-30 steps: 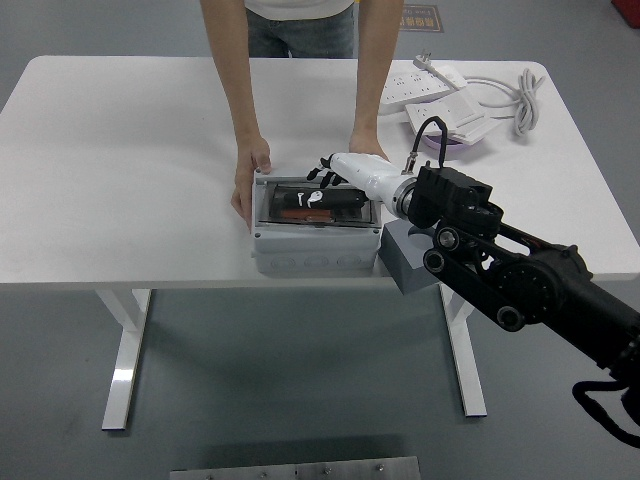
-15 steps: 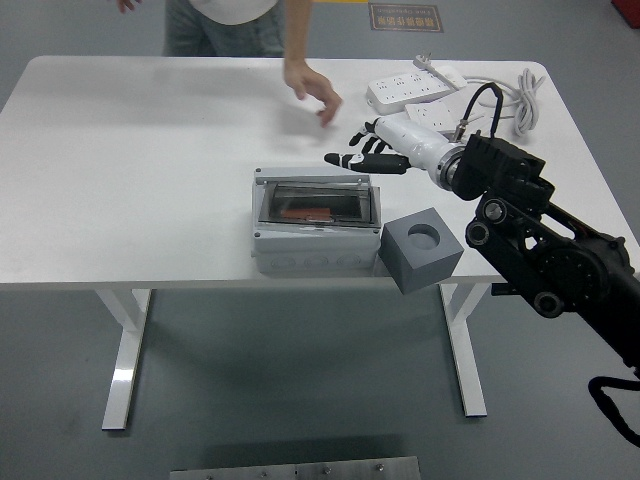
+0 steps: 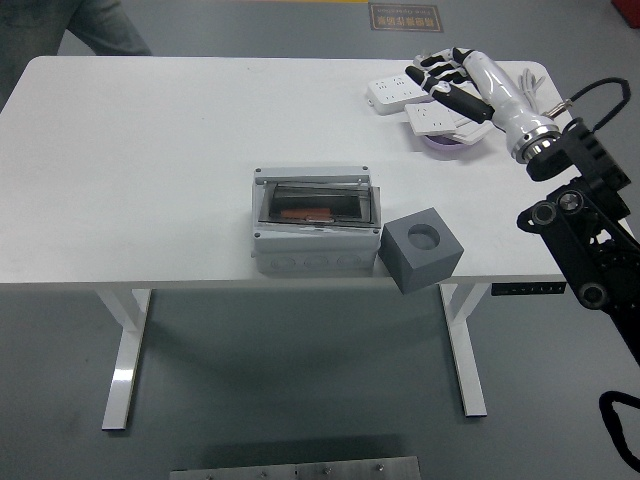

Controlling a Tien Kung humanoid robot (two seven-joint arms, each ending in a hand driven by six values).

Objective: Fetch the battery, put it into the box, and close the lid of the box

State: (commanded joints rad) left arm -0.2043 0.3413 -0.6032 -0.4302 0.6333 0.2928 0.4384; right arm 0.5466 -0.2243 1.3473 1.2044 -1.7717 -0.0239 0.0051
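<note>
A grey box (image 3: 315, 228) stands near the table's front edge, its clear lid lying flat and closed over the top. Through the lid I see the orange and black battery (image 3: 306, 213) inside. My right hand (image 3: 446, 78) is raised over the table's far right, above the power strips, well clear of the box. Its fingers are relaxed and hold nothing. My left arm is out of view.
A grey block with a round hole (image 3: 421, 249) sits just right of the box at the table's edge (image 3: 200, 283). White power strips (image 3: 400, 92), a purple dish (image 3: 448, 143) and a coiled cable (image 3: 527, 90) lie at the far right. A person's clothing (image 3: 100, 25) shows at the top left.
My right hand has drawn back from the box up to the far right corner. The person's hands let go of the box and left the table; the person moved off to the left.
</note>
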